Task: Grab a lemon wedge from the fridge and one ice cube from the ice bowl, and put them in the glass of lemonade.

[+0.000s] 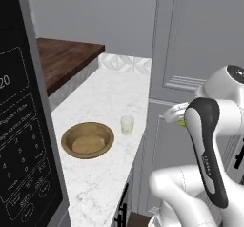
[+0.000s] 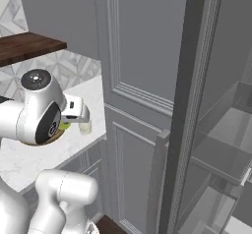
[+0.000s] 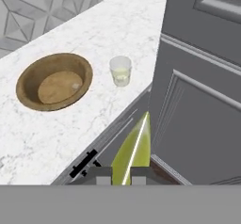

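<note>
In the hand view my gripper (image 3: 121, 175) is shut on the lemon wedge (image 3: 134, 145), a yellow-green sliver that stands up between the finger tips. It hangs in front of the counter edge, off to the side of the glass of lemonade (image 3: 121, 70). The tan ice bowl (image 3: 54, 81) sits beside the glass, with a small pale speck inside. From the left base the bowl (image 1: 87, 140) and the glass (image 1: 127, 124) stand on the marble counter, and the gripper (image 1: 179, 120) is to their right, beyond the counter's edge. The fridge (image 2: 221, 130) stands open on the right, its shelves showing.
A black microwave panel (image 1: 24, 126) fills the left. A dark wooden top (image 1: 62, 54) lies behind the marble counter (image 1: 105, 183). A tall grey panelled cabinet (image 2: 138, 80) stands between counter and fridge. Black drawer handles (image 3: 84, 164) sit below the counter edge.
</note>
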Tool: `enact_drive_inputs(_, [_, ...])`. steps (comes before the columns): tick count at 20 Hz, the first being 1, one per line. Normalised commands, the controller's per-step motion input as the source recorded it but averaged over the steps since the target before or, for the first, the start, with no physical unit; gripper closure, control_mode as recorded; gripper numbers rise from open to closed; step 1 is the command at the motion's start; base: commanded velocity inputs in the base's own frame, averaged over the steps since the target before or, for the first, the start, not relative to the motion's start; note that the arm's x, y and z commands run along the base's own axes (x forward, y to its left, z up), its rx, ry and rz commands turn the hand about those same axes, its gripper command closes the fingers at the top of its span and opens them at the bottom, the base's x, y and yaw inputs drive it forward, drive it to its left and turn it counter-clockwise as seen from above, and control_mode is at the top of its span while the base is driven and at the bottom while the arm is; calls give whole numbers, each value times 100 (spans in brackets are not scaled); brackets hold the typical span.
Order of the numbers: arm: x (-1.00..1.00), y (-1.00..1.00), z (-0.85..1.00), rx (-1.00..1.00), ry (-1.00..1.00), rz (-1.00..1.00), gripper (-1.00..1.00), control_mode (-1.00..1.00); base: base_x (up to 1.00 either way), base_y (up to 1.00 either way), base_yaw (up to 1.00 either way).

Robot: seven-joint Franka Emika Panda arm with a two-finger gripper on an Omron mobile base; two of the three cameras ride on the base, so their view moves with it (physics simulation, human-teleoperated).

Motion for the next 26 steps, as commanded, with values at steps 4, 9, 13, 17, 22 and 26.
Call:
enact_drive_inputs(4, [0, 0, 0, 0, 0, 0, 100, 100, 0, 3, 3])
enact_drive_inputs(9, [0, 0, 0, 0, 0, 0, 100, 100, 0, 0, 0])
enact_drive_inputs(13, [48, 30, -9, 0, 0, 0, 100, -100, 1, 0, 0])
enact_drive_inputs(17, [100, 92, -33, -1, 8, 0, 100, -100, 0, 0, 0])
enact_drive_inputs(22, [100, 80, -61, -3, 3, 0, 100, -100, 0, 0, 0])
enact_drive_inputs(26, [97, 16, -34, -9, 14, 0, 100, -100, 0, 0, 0])
